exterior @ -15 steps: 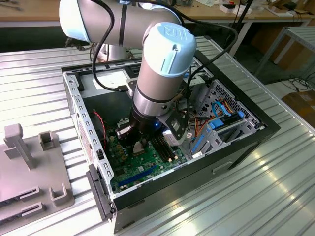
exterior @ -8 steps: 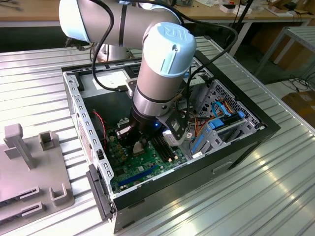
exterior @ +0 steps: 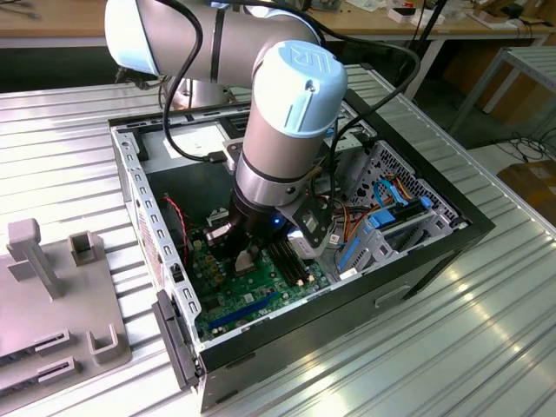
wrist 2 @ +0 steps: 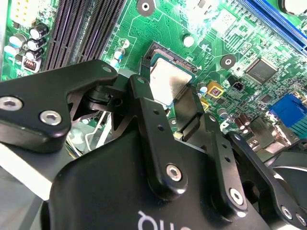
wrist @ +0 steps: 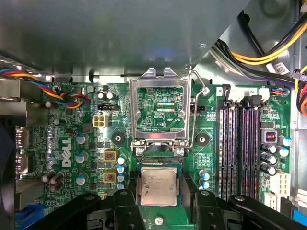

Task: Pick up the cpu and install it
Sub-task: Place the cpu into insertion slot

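A ribbed metal tabletop point(exterior: 452, 347) carries an open black case point(exterior: 408, 261), lying on its side. The arm point(exterior: 287, 113) reaches down into it from above, over the green board point(exterior: 261, 295).

In the first wrist view the socket's metal plate point(wrist: 133, 105) stands flipped open, with its lever beside it. The long black slots point(wrist: 240, 148) lie well to one side of it. Just past the plate's hinge lies the socket point(wrist: 158, 162), of which a strip of contacts shows.

The hand point(wrist: 159, 207) hangs low over that socket. Its black fingers point(wrist: 127, 211) are drawn in to a narrow gap, one on each side of the cpu point(wrist: 157, 186). They hold the cpu by two opposite edges.

In the second wrist view a finger point(wrist 2: 144, 100) lies against the chip's edge. The cpu point(wrist 2: 168, 81) is silver face up, close over the socket and roughly level with the board. I cannot tell whether it already rests in the socket.
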